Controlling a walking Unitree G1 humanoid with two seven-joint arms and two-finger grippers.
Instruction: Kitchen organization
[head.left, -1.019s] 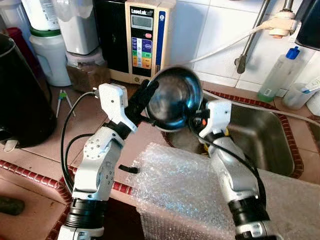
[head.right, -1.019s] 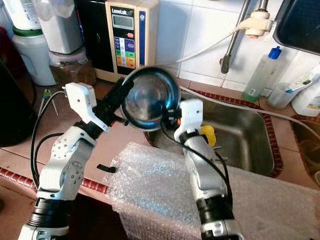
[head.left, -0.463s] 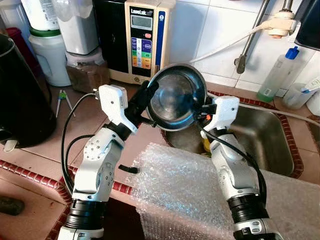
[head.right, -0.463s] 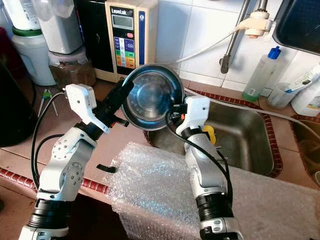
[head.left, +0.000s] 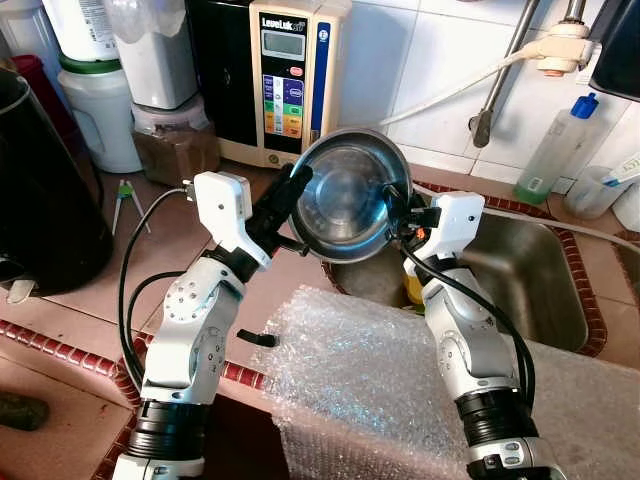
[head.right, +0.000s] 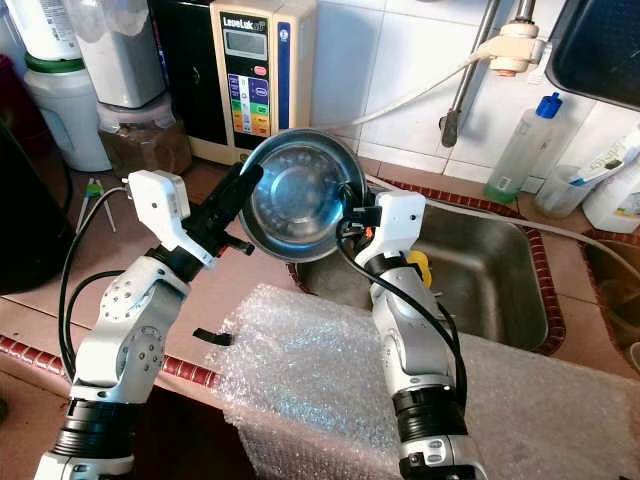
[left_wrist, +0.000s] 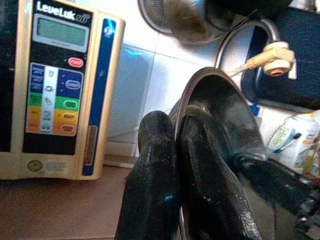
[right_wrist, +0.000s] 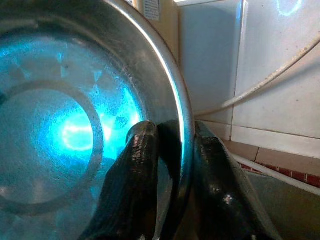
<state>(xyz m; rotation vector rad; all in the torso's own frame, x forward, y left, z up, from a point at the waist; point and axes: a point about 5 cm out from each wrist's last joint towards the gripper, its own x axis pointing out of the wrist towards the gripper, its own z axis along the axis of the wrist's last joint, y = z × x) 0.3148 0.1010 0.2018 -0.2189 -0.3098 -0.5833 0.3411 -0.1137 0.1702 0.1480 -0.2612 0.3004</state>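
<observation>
Two claws are sharing one steel bowl (head.left: 345, 195), which is hanging tilted in the air above the counter (head.left: 170, 240) just left of the sink (head.left: 540, 280). The left claw (head.left: 292, 188) is clenching the bowl's left rim, one finger on each side. The right claw (head.left: 392, 203) is pinching the right rim likewise. Bubble wrap (head.left: 360, 370) is lying over the counter's near edge below.

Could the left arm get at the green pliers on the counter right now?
Probably not yet. The left gripper is shut on the rim of the steel bowl, shared with the right gripper. The pliers lie unobstructed on the counter, but that gripper would have to let go first.
</observation>
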